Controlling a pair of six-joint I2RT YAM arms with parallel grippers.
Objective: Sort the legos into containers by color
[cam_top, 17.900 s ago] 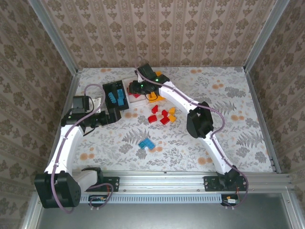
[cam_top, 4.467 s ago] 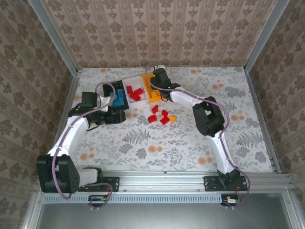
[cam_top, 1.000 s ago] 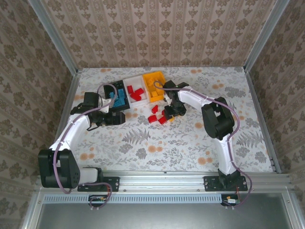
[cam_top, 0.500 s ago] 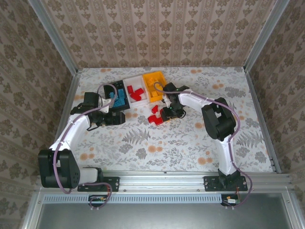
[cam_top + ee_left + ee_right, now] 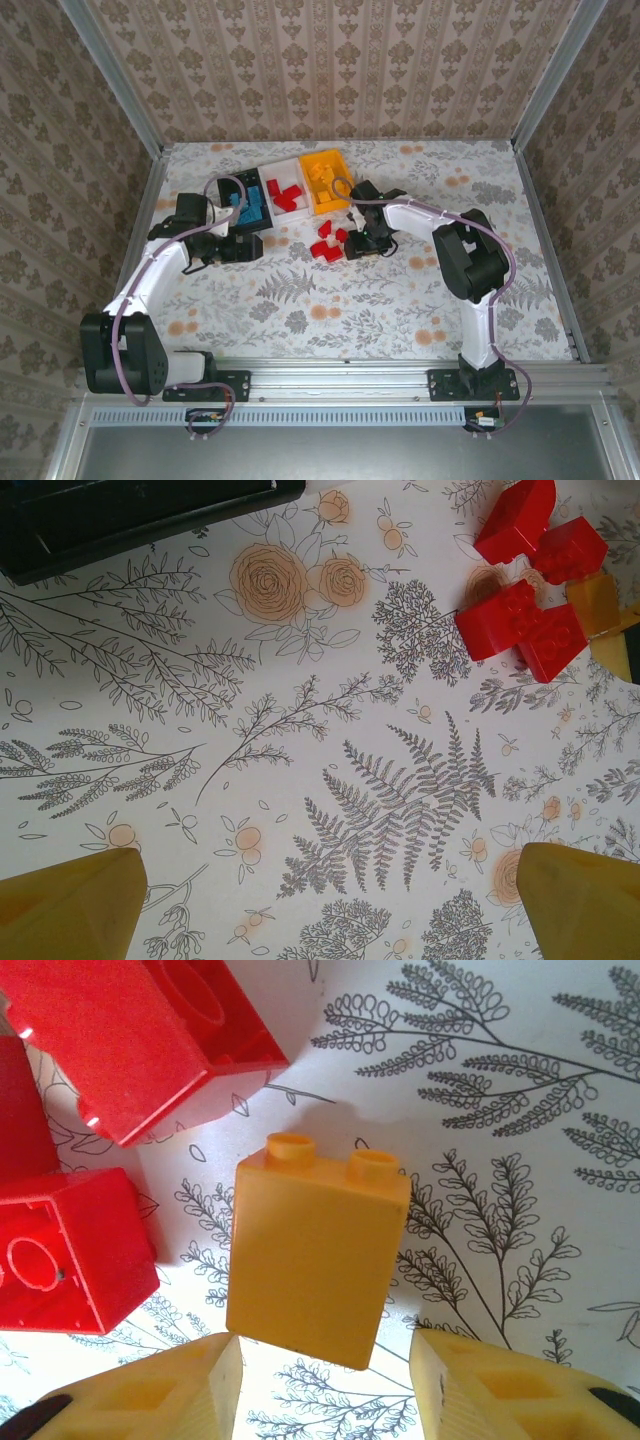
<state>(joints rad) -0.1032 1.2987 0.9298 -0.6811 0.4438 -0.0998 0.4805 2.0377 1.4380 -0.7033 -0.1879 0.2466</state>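
Just ahead of the spread right claw (image 5: 318, 1385) lies an orange-yellow lego (image 5: 316, 1255).

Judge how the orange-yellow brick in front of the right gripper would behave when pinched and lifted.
The orange-yellow brick looks like hard moulded plastic, so it is probably stiff. Its flat sides suggest no rolling, though the smooth faces might slip in the right gripper. It is likely light: the red bricks beside it show hollow undersides.

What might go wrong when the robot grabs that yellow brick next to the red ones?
The right tool hangs open by the yellow brick. Close beside it lie red bricks, so a finger might shove or pinch one too. The yellow brick lies on its side, so it might twist or slip when squeezed.
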